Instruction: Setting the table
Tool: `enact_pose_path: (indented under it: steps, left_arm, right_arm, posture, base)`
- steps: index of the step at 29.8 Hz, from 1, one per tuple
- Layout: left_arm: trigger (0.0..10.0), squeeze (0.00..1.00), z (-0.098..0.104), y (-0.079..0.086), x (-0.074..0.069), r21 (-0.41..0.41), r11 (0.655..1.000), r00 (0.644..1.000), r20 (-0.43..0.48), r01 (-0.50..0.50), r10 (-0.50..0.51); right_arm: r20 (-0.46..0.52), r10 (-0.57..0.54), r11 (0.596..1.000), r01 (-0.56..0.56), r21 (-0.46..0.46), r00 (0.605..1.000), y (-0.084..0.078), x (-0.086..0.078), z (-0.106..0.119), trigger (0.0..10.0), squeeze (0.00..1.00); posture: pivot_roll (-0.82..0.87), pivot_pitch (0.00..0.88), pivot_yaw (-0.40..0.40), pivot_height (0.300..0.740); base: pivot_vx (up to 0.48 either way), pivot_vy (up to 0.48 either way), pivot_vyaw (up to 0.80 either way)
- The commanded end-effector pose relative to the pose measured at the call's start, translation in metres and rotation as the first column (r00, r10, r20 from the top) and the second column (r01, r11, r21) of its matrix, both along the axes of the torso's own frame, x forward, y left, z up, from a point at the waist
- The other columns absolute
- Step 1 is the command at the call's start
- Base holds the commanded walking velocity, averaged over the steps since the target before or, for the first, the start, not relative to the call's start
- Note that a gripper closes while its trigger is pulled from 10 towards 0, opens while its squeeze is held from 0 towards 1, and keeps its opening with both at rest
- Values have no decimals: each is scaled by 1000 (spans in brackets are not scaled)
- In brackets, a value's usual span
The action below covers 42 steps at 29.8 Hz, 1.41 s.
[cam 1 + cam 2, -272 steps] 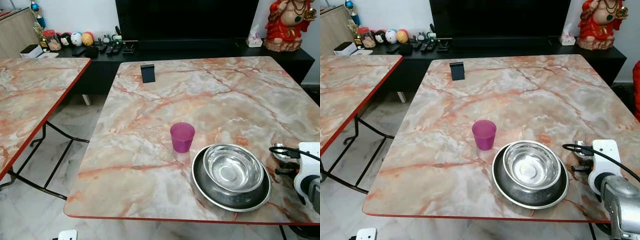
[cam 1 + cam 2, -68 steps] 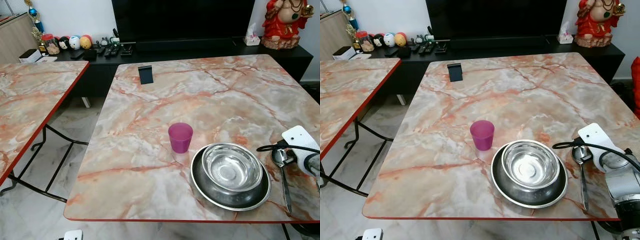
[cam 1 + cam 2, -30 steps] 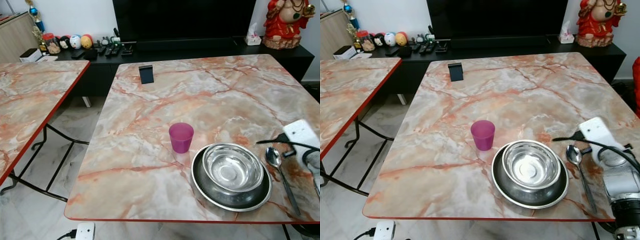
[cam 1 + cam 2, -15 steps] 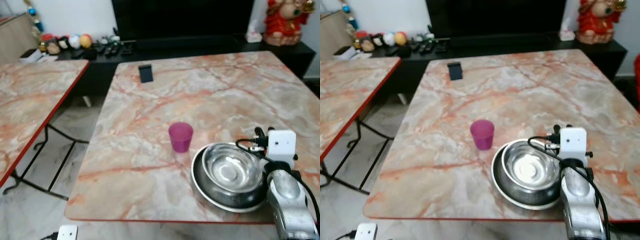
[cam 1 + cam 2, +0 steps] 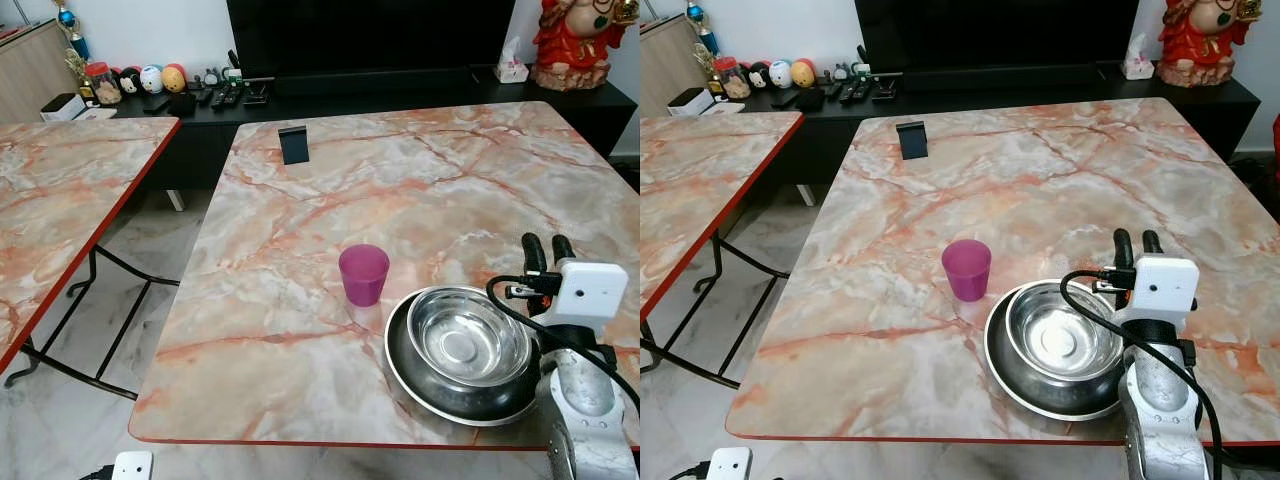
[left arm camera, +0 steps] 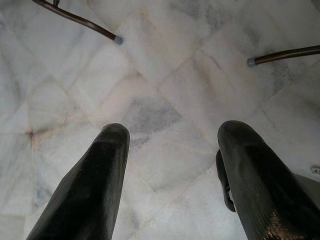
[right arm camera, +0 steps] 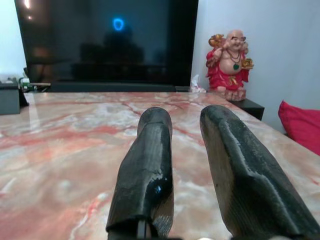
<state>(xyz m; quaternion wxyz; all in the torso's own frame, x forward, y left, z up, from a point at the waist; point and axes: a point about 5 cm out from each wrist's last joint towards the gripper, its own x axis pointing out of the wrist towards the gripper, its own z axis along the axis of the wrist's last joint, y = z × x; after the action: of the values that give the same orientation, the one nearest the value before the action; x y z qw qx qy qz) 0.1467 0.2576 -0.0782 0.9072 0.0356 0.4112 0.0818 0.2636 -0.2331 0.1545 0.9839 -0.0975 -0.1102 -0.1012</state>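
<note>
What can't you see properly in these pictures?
- Pink marble table right of the shiny steel bowl: eye views, hidden behind the right gripper and arm.
- Small colourful ornaments on the black cabinet: eye views, too small to identify.
- Second marble table: cut off by the left edge.

A cup (image 5: 363,273) stands on the table (image 5: 300,330), left of a bowl (image 5: 468,342) in a plate (image 5: 420,382).
</note>
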Motion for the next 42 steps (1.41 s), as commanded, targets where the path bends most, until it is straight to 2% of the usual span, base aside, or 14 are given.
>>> enact_pose_path:
  steps: [1,3,4,5,7,9,18,24,28,31,34,42]
  left_arm:
    - [10000,0,-2,0,-5,6,1000,1000,-15,-3,3]
    - [10000,0,-2,-2,-5,4,1000,1000,-9,-13,13]
    - [10000,0,-2,-2,-5,4,1000,1000,-9,-13,13]
    - [10000,0,-2,-2,-4,4,1000,1000,-2,-22,22]
    - [10000,0,-2,-4,-2,3,1000,1000,7,-30,30]
    - [10000,0,-1,-10,4,-12,998,998,35,-54,54]
    - [10000,0,3,-19,15,-24,995,988,115,-98,100]
    - [10000,0,10,-14,21,-7,995,980,172,-104,104]
    - [10000,0,14,-11,25,3,995,973,208,-102,99]
    - [10000,0,14,-18,30,-2,997,976,205,-79,78]
    - [10000,0,15,-18,31,-1,997,976,206,-71,69]
    - [10000,0,16,-20,36,-2,998,976,208,-64,63]
  right_arm:
    - [19,33,999,-34,12,999,10,1,5,10000,0]
    - [-11,63,997,-62,34,998,20,1,-3,10000,0]
    - [-11,63,997,-62,34,998,20,1,-3,10000,0]
    - [-12,87,995,-86,47,996,29,3,-3,10000,0]
    - [-3,118,992,-118,53,993,36,7,-1,10000,0]
    - [9,180,983,-181,36,984,45,19,5,10000,0]
    - [39,270,963,-270,9,962,63,43,18,10000,0]
    - [32,309,950,-310,33,951,77,52,14,10000,0]
    - [20,315,949,-315,28,949,80,54,10,10000,0]
    - [18,272,962,-272,29,962,71,56,9,10000,0]
    - [27,253,966,-254,45,967,69,55,10,10000,0]
    - [49,250,966,-252,58,967,75,55,13,10000,0]
  posture:
    - [-157,0,79,732]
    - [-147,0,68,732]
    - [-147,0,68,732]
    - [-139,0,52,732]
    - [-132,0,39,732]
    - [-95,0,3,732]
    - [-18,0,-50,732]
    - [-16,0,-25,732]
    - [-23,0,-9,732]
    - [-28,0,6,732]
    - [-38,0,15,732]
    - [-44,0,20,732]
  base:
    - [0,0,0]
    - [0,0,0]
    - [0,0,0]
    - [0,0,0]
    - [0,0,0]
    - [0,0,0]
    - [0,0,0]
    - [0,0,0]
    - [0,0,0]
    - [0,0,0]
    - [0,0,0]
    - [0,223,0]
